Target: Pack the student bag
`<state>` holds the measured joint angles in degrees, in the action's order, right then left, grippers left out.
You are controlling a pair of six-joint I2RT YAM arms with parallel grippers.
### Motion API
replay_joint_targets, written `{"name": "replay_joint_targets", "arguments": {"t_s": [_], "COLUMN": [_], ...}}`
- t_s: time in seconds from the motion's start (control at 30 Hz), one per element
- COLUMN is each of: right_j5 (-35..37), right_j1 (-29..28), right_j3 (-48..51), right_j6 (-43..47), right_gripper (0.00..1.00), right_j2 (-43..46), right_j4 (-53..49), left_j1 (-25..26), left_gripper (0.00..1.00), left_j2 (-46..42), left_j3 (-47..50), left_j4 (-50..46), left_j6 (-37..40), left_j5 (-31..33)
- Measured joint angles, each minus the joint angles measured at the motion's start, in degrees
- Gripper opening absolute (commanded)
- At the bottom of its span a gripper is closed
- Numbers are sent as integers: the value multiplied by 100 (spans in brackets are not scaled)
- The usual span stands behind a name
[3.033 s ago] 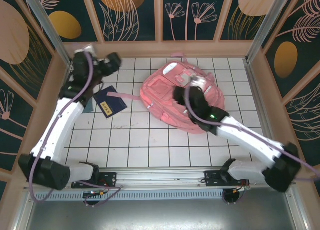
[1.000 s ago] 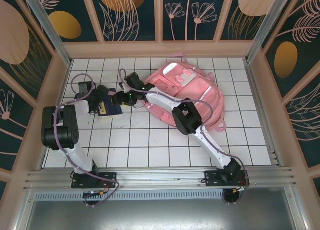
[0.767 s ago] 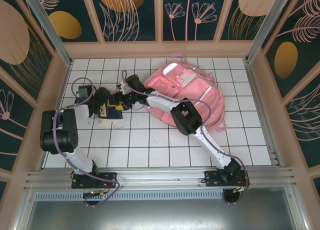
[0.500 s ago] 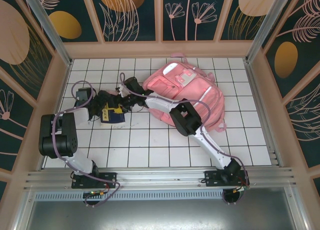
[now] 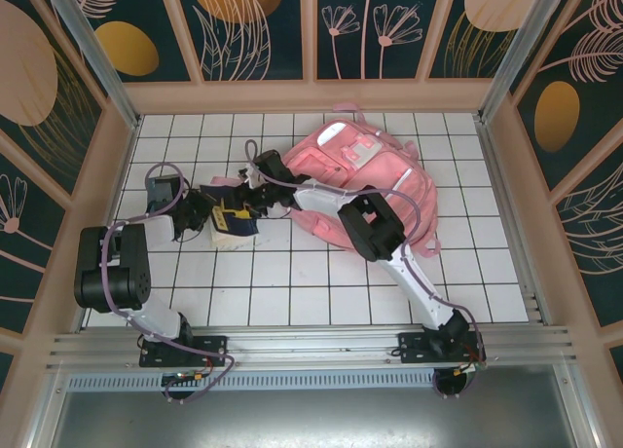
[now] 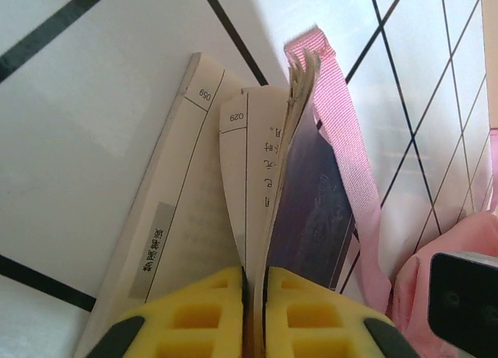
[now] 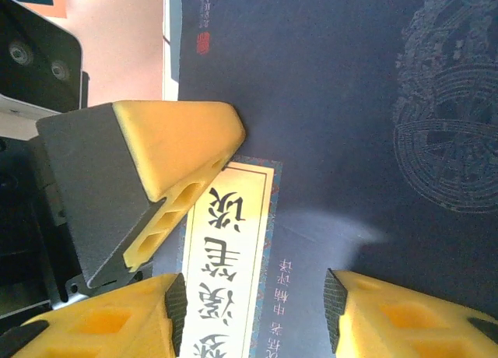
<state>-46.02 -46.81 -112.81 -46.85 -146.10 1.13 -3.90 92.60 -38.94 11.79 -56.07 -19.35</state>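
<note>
The student bag (image 5: 365, 175), a big pink backpack, lies flat at the back centre of the tiled table. A dark blue book (image 5: 237, 224) with a yellow title label (image 7: 226, 272) sits to the left of it. My left gripper (image 6: 254, 296) is shut on the book's front cover and a few pages, and the book has fanned open with pale inner pages (image 6: 194, 210) showing. My right gripper (image 7: 253, 319) hovers open just over the blue cover (image 7: 350, 101), one finger on each side of the label. The left gripper's yellow finger (image 7: 171, 140) is pressed against the cover's edge.
A pink strap (image 6: 346, 156) of the bag trails across the white tiles (image 6: 93, 101) under the book's far edge. Both arms meet at the book in the top view, left gripper (image 5: 210, 217), right gripper (image 5: 250, 202). Wooden walls (image 5: 97, 185) ring the table.
My left gripper has shut on the book's cover, and the book has shifted a little right and opened up. The right gripper has come down to it from over the bag, its fingers slightly closer together.
</note>
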Motion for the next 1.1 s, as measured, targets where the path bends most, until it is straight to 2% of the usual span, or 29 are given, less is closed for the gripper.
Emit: {"name": "replay_joint_targets", "arguments": {"t_s": [0.1,0.3,0.5,0.67,0.73,0.77,0.9,1.1], "right_j5": [76,459,1032,1388,1311,1239,879,369], "right_j1": [0,35,201,431,619,728,1064,931], "right_j3": [151,914,2004,2865,3230,3418,4059,4385], "right_j6": [4,345,876,1095,1040,966,538,-2], "right_gripper": [53,58,62,72,81,92,93,90], "right_j2": [94,734,2133,3792,4312,4507,4782,4575], "right_j4": [66,-138,-610,-651,-452,-313,262,761], "left_j1": [15,81,81,83,101,109,249,542], "left_gripper": [2,4,9,12,13,13,14,14], "left_j2": [-9,-380,-1176,-1845,-2120,-2253,-2599,-2846], "left_j3": [-2,-181,-490,-498,-498,-494,-444,-402], "left_j4": [-11,-623,-1064,-1123,-1095,-1045,-654,-317], "left_j6": [55,345,660,658,562,474,33,-496], "left_j5": [-22,-20,-212,-732,-922,-1029,-1394,-1751]}}
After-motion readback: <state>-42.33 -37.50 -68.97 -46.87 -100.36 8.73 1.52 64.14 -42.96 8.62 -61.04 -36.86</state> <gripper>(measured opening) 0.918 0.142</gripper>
